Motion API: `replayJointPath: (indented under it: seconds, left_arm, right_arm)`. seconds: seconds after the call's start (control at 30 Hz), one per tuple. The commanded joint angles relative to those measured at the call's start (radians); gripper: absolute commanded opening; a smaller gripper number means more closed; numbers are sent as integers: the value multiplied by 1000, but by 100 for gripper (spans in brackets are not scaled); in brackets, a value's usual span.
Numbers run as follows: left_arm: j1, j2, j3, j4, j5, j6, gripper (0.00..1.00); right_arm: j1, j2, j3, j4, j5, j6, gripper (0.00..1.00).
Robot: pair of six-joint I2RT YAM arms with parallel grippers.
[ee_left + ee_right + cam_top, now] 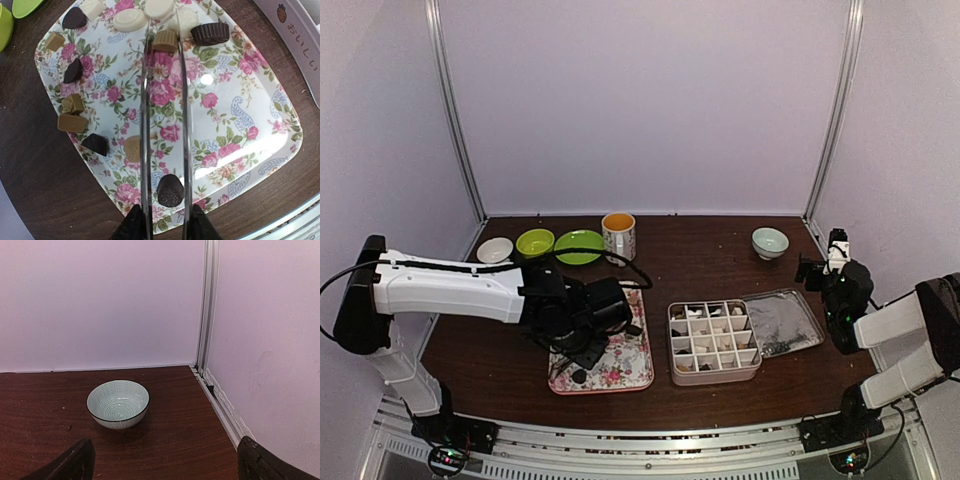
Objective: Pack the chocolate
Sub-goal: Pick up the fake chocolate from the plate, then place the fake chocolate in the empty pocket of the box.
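Observation:
Several chocolates lie on a flowered tray (240,125): white ones (130,20), dark ones (73,71) and tan ones (72,122). My left gripper (166,226) is shut on metal tongs (145,125) that reach out over the tray. The tong tips stand a little apart on either side of a tan cup chocolate (165,40). A dark chocolate (170,190) lies under the tongs near my fingers. In the top view the left gripper (585,350) hangs over the tray (625,372), left of the divided box (713,341), which holds some chocolates. My right gripper (165,465) is open and empty.
The box lid (782,322) lies right of the box. A pale blue bowl (118,403) stands at the back right. A mug (618,236), green dishes (579,245) and a white bowl (495,250) line the back left. Walls enclose the table.

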Motion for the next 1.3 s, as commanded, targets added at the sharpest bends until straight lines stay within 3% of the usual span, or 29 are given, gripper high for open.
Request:
replayJointPath:
  seconds: [0.0, 0.13, 0.63, 1.27]
  left_arm:
    - [7, 3, 35, 12, -11, 7, 29]
    - [6, -7, 54, -13, -8, 3, 24]
    - [6, -211, 32, -16, 2, -2, 21]
    - [2, -391, -73, 220, 128, 110, 20]
  right_arm:
    - [-5, 2, 13, 0, 0, 1, 100]
    - [-7, 2, 14, 0, -1, 1, 100]
    - [-7, 2, 14, 0, 0, 1, 100]
    - [-7, 2, 13, -1, -2, 1, 100]
